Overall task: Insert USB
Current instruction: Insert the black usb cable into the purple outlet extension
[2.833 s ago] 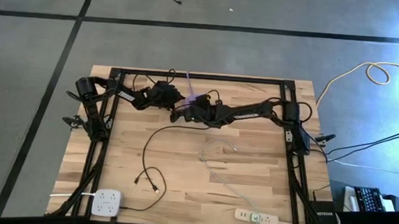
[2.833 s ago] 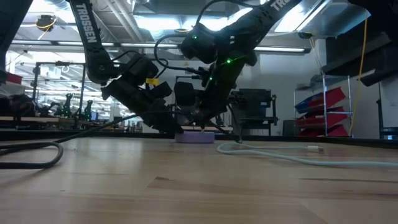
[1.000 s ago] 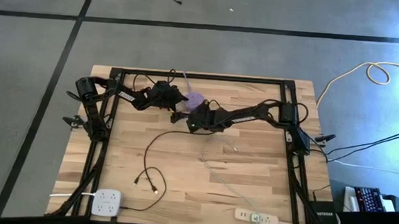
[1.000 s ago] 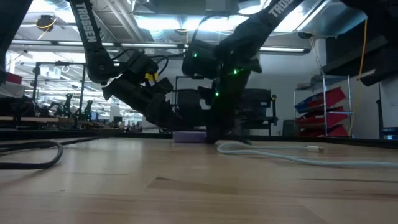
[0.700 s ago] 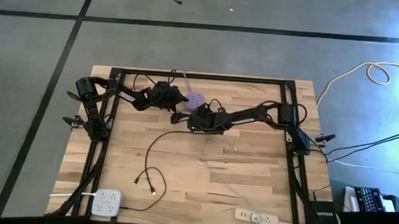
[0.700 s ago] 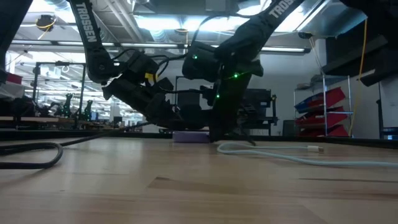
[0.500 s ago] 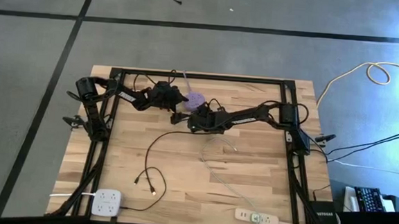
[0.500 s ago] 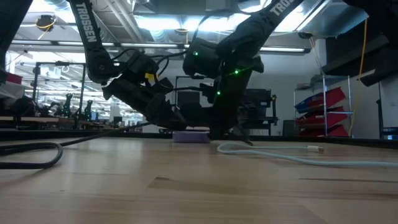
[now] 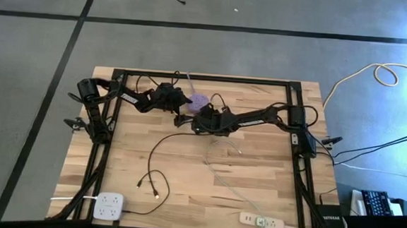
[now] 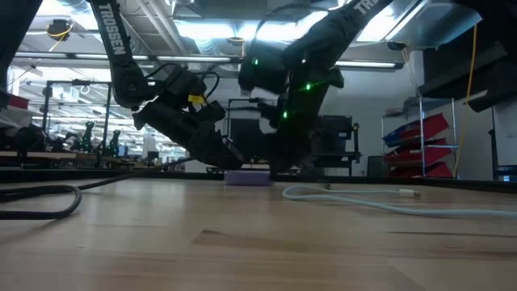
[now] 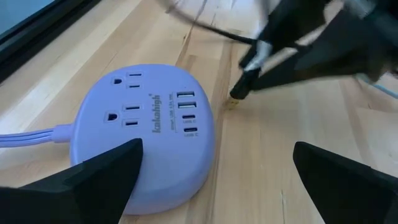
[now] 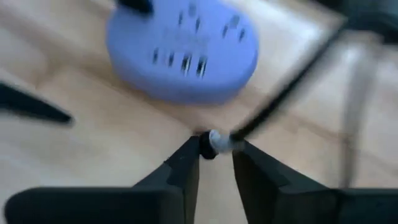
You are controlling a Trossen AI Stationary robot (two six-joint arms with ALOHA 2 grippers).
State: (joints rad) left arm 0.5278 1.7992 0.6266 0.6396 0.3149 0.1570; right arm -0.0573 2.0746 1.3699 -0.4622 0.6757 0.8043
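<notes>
Two matte black jointed arms (image 9: 256, 117), white TROSSEN lettering, green indicator lights, yellow label, thin black cables, tapered black wedge fingers (image 12: 180, 171).

In the high view, both arms crowd the purple outlet hub (image 9: 199, 99) at upper centre; a black cable (image 9: 161, 141) and white cable (image 9: 222, 173) cross mid-desk (image 9: 270, 175). Bare wood lies right of centre.

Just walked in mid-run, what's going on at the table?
USB insertion attempt. The right gripper has the black cable's plug between its fingertips, low over the wood just beside the round purple power hub. The plug is not in a port yet. The left gripper hangs open over the hub without touching it. A white power strip lies unused at the table's near edge.
</notes>
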